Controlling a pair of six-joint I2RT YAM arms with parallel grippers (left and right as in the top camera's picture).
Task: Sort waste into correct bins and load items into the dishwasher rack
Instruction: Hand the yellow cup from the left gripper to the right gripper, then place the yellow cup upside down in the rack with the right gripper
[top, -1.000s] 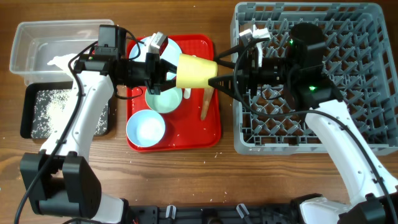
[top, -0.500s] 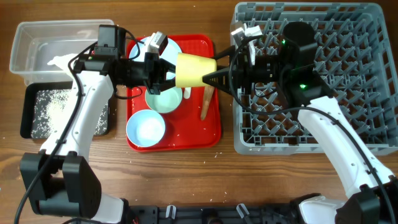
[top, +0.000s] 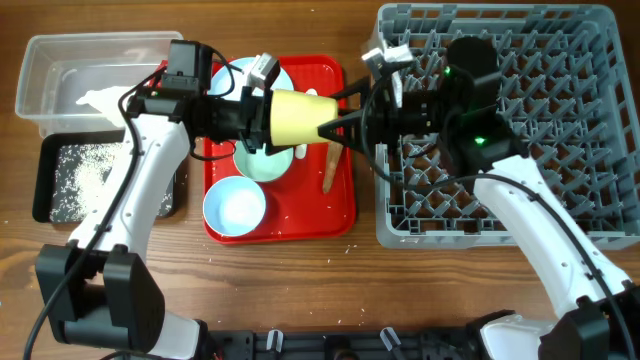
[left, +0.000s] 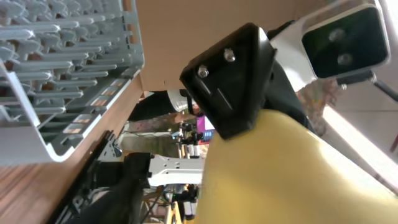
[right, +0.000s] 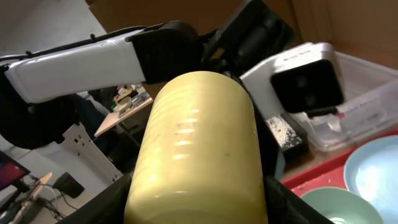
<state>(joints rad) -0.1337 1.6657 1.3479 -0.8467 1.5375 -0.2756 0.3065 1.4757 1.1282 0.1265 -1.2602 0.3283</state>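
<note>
The small yellow cup (top: 298, 115) lies on its side in the air above the red serving tray (top: 330, 215), between my two grippers. My right gripper (top: 330, 128) is shut on its base end, and in the right wrist view a black finger presses each side of the cup (right: 199, 149). At the cup's mouth end my left gripper (top: 258, 118) has its jaws standing apart. The cup (left: 292, 174) fills the lower right of the left wrist view. Two pale blue-green bowls (top: 235, 205) (top: 265, 160) and a brown stick (top: 329, 168) lie on the tray. The plate (top: 228, 72) is partly hidden by the left arm.
The grey dishwasher rack (top: 560, 120) stands at the right, under the right arm. The clear tub (top: 60, 70) holds a white tissue (top: 95, 97) at the back left. The black tray (top: 60, 175) in front of it holds rice grains.
The right gripper has moved left and closed on the cup's base. The left gripper's jaws have parted at the cup's mouth. The cup has shifted slightly left.
</note>
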